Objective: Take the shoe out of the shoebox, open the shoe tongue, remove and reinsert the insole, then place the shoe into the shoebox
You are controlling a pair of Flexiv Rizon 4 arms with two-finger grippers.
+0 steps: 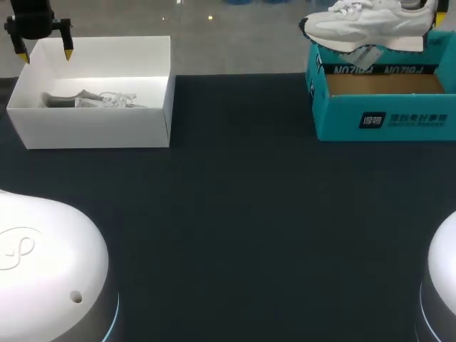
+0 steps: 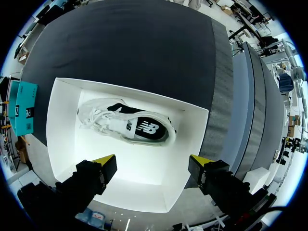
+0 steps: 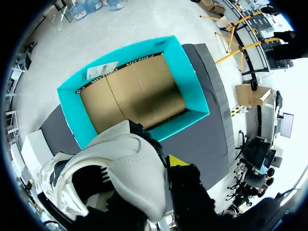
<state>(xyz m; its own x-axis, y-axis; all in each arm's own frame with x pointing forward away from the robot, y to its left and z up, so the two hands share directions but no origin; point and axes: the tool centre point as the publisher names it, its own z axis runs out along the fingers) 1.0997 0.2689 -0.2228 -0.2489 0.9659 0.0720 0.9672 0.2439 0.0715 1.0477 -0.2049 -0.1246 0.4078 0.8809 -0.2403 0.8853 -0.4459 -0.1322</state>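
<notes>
Fingers of the left gripper [image 2: 152, 162] stand wide apart over the white box [image 2: 62, 120], where a sneaker [image 2: 127, 125] sits upright. The right gripper [image 3: 154, 168] clamps the heel end of a second sneaker [image 1: 363, 25], holding it in the air above the open teal shoebox [image 1: 385, 125].

A dark, matte worktop [image 1: 242, 214] lies under even light; a paler grey strip [image 2: 222, 86] borders its edge.
</notes>
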